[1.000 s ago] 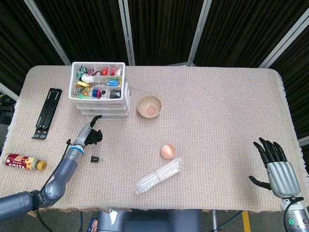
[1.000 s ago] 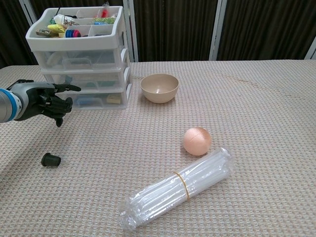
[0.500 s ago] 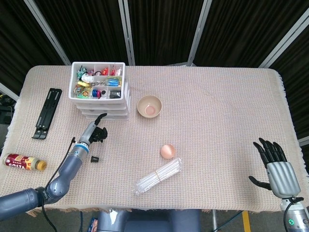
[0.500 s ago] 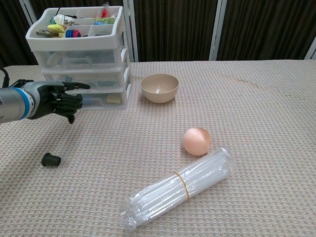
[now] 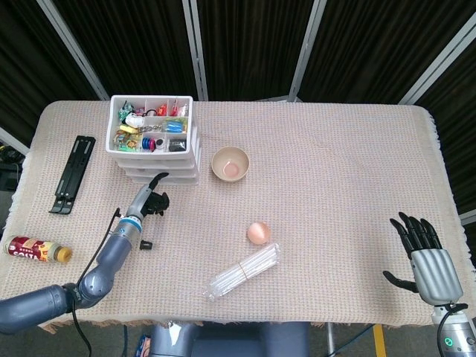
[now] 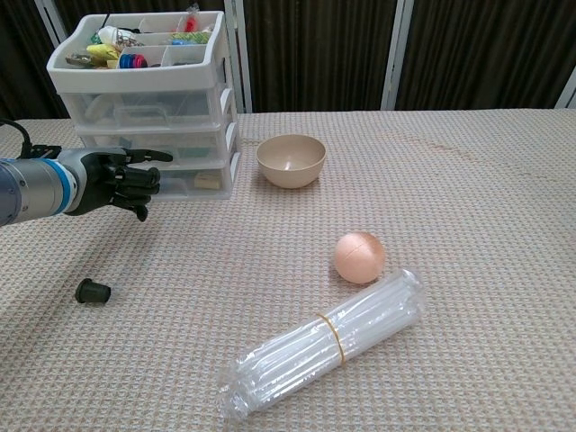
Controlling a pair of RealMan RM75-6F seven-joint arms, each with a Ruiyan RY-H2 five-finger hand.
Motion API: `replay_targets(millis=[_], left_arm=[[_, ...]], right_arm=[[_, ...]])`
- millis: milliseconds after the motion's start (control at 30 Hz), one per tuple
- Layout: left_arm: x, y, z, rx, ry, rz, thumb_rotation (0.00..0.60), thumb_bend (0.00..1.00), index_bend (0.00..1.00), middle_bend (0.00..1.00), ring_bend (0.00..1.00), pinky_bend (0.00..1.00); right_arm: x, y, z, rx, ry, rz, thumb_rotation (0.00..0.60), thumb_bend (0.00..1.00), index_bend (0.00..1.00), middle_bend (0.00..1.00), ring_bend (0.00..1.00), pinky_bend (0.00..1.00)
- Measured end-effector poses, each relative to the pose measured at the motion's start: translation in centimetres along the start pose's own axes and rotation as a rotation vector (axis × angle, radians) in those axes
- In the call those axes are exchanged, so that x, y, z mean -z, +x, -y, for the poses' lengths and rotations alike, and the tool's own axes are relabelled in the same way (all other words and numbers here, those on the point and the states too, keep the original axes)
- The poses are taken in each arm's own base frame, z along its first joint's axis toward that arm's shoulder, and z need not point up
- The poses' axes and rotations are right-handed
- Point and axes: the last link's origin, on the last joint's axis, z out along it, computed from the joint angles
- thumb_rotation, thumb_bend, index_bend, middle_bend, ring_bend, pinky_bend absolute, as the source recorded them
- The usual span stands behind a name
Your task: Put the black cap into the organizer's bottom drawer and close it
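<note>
Black cap (image 6: 92,291) lies on the tablecloth (image 5: 335,171), apart from everything, at about 7 o'clock of the left hand (image 6: 121,180); small in head view, detail not readable. Left hand hovers just in front of the organizer (image 6: 148,99), level w/ its bottom drawer (image 6: 193,182): one finger stretched toward the drawer front, the rest curled in, nothing held. Can't tell if the fingertip touches the drawer; chest view overlaps them, head view too small. Bottom drawer looks closed; contents blurred thru the clear plastic, only a yellowish bit shows. Left forearm cut off by frame edge in chest view.

Right hand (image 5: 424,253) only in head view, at 4 o'clock of the table, near the edge, fingers spread, empty; wrist cut off at the bottom.

Beige bowl (image 6: 291,160) at 3 o'clock of organizer. Peach ball (image 6: 360,256) just beside a bundle of clear straws (image 6: 328,342). Black folding stand (image 5: 72,173) and a bottle (image 5: 36,249) at table's left edge, bottle in head view only; its label unreadable.
</note>
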Motion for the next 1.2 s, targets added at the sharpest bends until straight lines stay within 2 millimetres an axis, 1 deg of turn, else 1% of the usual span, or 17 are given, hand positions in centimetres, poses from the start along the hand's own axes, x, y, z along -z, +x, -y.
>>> replay_targets(millis=[333, 633, 800, 1200], left_arm=[[-0.5, -0.4, -0.3, 0.086, 0.019, 0.034, 0.6, 0.77, 0.21, 0.97, 0.86, 0.64], [-0.6, -0.2, 0.2, 0.081, 0.027, 0.032, 0.6, 0.77, 0.23, 0.97, 0.86, 0.64], [0.0, -0.2, 0.5, 0.084, 0.028, 0.042, 0.6, 0.77, 0.24, 0.97, 0.86, 0.64], [2.3, 0.2, 2.3, 0.086, 0.03, 0.042, 0.6, 0.78, 0.27, 0.97, 0.86, 0.64]], right_arm=[[0.0, 0.0, 0.0, -0.003, 0.002, 0.001, 0.6, 0.04, 0.08, 0.0, 0.0, 0.0], [0.0, 0.0, 0.0, -0.003, 0.001, 0.001, 0.6, 0.04, 0.08, 0.0, 0.0, 0.0], [0.0, 0.0, 0.1, -0.004, 0.001, 0.001, 0.6, 0.04, 0.08, 0.0, 0.0, 0.0], [0.0, 0.0, 0.2, -0.002, 0.002, -0.003, 0.6, 0.04, 0.08, 0.0, 0.0, 0.0]])
